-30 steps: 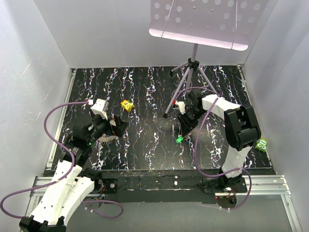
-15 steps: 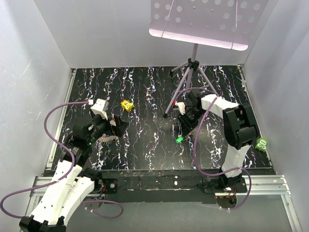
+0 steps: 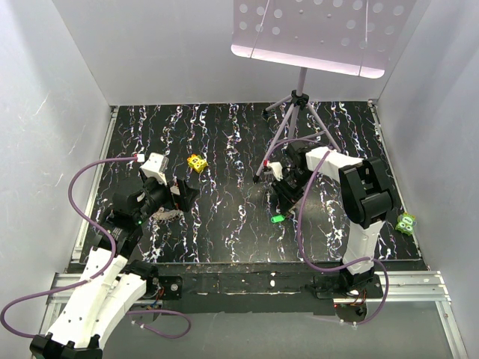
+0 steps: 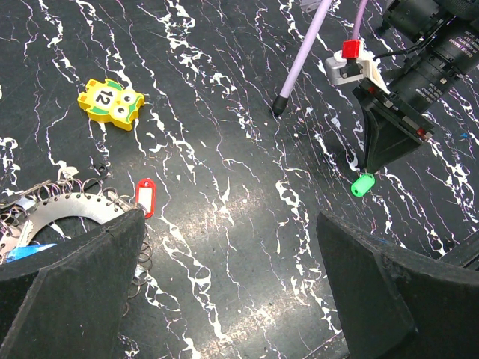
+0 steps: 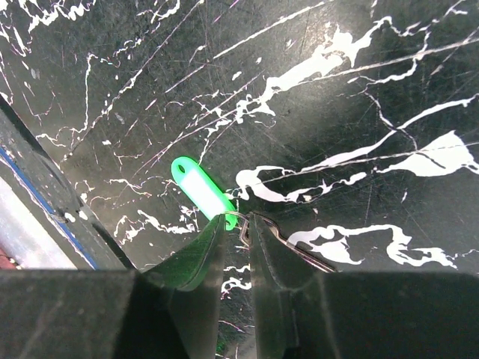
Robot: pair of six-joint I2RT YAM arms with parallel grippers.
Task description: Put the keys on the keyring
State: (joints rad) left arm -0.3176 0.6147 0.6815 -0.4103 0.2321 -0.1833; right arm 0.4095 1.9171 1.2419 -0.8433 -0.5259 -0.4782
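Right tool (image 5: 238,222) narrow around the green key's loop; left tool (image 4: 230,224) wide, holding nothing.
The right tool's jaws stood nearly together, with the small wire loop of the green key (image 5: 200,189) loose between their tips. The key's tag lay flat on the desk (image 4: 224,149) just ahead of those tips. The left tool's jaws stood far apart. The keyring (image 4: 75,203) lay on the desk just beside its left finger, with a red key (image 4: 144,197) at the ring's rim. A yellow block (image 4: 111,101) sat farther ahead.
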